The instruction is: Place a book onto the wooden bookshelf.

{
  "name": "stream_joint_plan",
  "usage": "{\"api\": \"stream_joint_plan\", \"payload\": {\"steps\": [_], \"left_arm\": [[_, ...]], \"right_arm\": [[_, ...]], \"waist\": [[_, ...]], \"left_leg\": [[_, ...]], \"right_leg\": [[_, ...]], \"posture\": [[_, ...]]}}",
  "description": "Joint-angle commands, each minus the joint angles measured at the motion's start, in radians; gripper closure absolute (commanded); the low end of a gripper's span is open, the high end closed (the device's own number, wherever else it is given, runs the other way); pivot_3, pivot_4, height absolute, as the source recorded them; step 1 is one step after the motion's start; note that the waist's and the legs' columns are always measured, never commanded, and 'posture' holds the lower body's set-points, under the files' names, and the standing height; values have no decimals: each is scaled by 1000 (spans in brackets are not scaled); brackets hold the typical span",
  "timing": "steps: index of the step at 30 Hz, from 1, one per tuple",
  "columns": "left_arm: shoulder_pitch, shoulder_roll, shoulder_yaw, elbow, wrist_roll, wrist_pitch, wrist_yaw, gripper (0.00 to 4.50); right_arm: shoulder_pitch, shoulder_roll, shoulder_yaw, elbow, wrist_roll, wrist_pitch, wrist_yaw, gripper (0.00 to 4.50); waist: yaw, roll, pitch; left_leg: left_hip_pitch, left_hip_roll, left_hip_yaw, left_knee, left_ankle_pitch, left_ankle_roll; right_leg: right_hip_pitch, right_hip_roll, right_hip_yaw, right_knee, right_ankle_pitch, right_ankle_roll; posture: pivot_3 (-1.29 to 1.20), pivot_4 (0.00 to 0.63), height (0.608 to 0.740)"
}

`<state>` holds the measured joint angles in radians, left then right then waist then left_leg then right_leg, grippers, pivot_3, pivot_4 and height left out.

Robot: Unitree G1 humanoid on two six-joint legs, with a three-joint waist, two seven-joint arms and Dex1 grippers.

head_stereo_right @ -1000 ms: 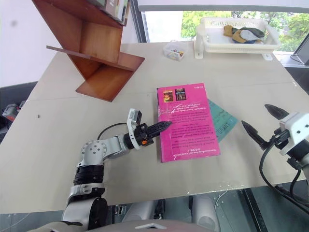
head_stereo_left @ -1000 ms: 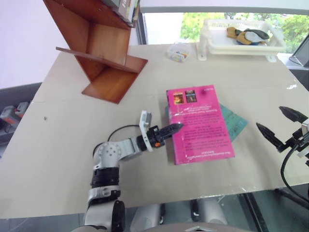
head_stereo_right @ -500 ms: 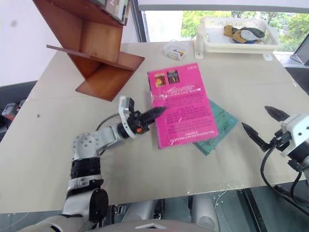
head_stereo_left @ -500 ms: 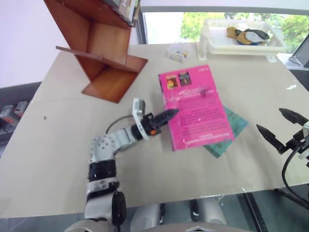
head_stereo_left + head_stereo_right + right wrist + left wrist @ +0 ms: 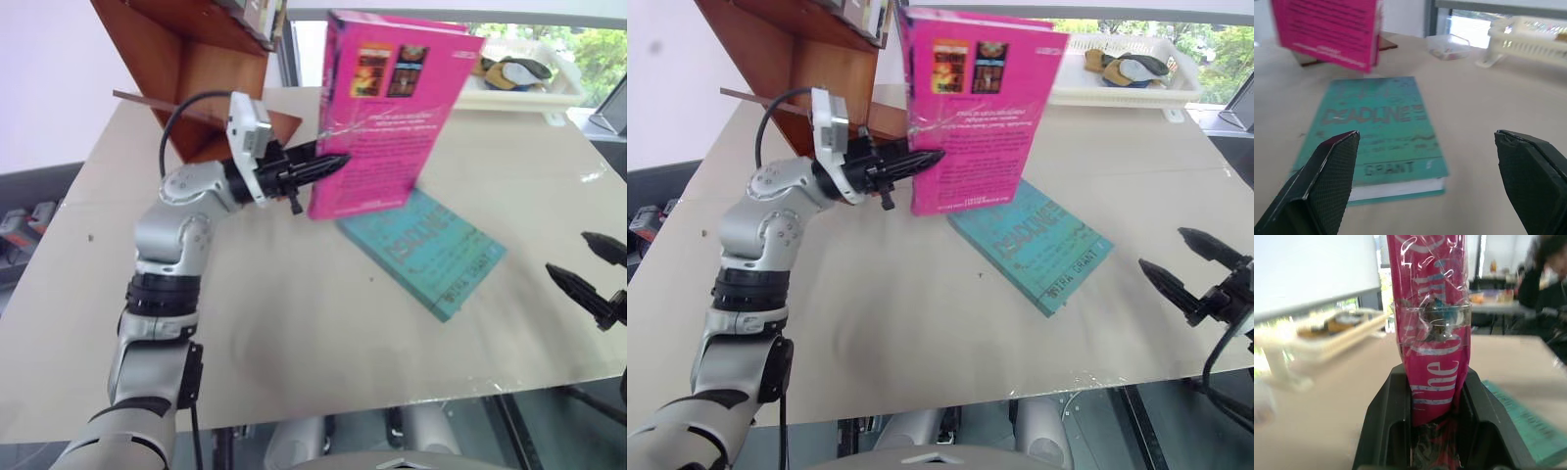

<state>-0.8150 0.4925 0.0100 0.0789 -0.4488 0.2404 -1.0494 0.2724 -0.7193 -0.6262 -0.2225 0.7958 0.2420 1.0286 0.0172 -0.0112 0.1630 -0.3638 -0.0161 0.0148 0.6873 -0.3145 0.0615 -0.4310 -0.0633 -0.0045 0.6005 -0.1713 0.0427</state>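
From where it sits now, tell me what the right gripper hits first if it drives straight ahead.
Most likely the pink book: the left gripper holds it up ahead of the open right gripper. Depth is uncertain, so it might pass beside it.

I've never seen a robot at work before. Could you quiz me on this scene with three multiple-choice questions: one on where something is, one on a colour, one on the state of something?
1. Where is the teal book?
A. Lying flat on the table
B. Standing on the wooden bookshelf
C. Inside the white tray

2. What colour is the book that the left hand holds?
A. Yellow
B. Bright pink
C. Black

3. How is the right hand?
A. Shut on the teal book
B. Shut on a cable
C. Open, holding nothing

Answers:
1. A: the teal book lies flat on the tabletop, below the raised book.
2. B: its cover is bright pink, with two small dark pictures near the top.
3. C: its two black fingers stand wide apart with nothing between them.
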Motion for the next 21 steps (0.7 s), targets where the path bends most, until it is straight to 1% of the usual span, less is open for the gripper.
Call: {"api": "stream_joint_plan", "payload": {"steps": [1, 5, 9, 11, 13, 17, 21], "left_arm": [[-95, 9, -11, 14, 111, -255, -19, 3876], [-180, 65, -68, 110, 293, -543, -39, 3876], [-247, 157, -105, 232, 436, -715, -29, 3876], [-267, 191, -118, 277, 479, -759, -19, 3876], [-293, 258, -136, 328, 577, -852, 11, 3876], [-343, 312, -140, 382, 634, -949, 53, 3876], [-389, 373, -156, 413, 666, -1009, 44, 3876]], "right_arm": [[27, -41, -95, -39, 119, 80, 58, 0], [51, -81, -154, -35, 205, 158, 127, 0], [57, -108, -189, -40, 263, 218, 172, 0], [57, -114, -197, -43, 273, 237, 185, 0], [41, -117, -187, -37, 270, 244, 189, 0], [15, -120, -168, -26, 255, 253, 201, 0], [-22, -127, -148, 2, 226, 252, 212, 0]], "waist": [[0, 0, 0], [-2, 0, 0], [-4, 0, 0], [-3, 0, 0], [-2, -2, 1], [-2, -3, 2], [0, -3, 2]], "left_leg": [[0, 0, 0, 0, 0, 0], [1, 1, 1, -1, -3, 5], [2, 1, 2, -1, -3, 5], [2, 2, 2, 0, -3, 5], [2, 2, 2, 0, -3, 5], [1, 2, 2, 0, -3, 5], [-1, 1, 2, 0, -3, 5]], "right_leg": [[0, 0, 0, 0, 0, 0], [0, 0, 0, -1, 1, 2], [0, 1, 0, 0, 1, 3], [0, 1, 0, 1, 2, 4], [0, 1, 0, 2, 2, 4], [-1, 1, 0, 1, 2, 5], [-1, 0, -1, 0, 3, 7]], "posture": [[0, 150, 740], [0, 150, 740], [0, 150, 740], [0, 150, 740], [0, 150, 740], [0, 150, 740], [0, 150, 740]]}}
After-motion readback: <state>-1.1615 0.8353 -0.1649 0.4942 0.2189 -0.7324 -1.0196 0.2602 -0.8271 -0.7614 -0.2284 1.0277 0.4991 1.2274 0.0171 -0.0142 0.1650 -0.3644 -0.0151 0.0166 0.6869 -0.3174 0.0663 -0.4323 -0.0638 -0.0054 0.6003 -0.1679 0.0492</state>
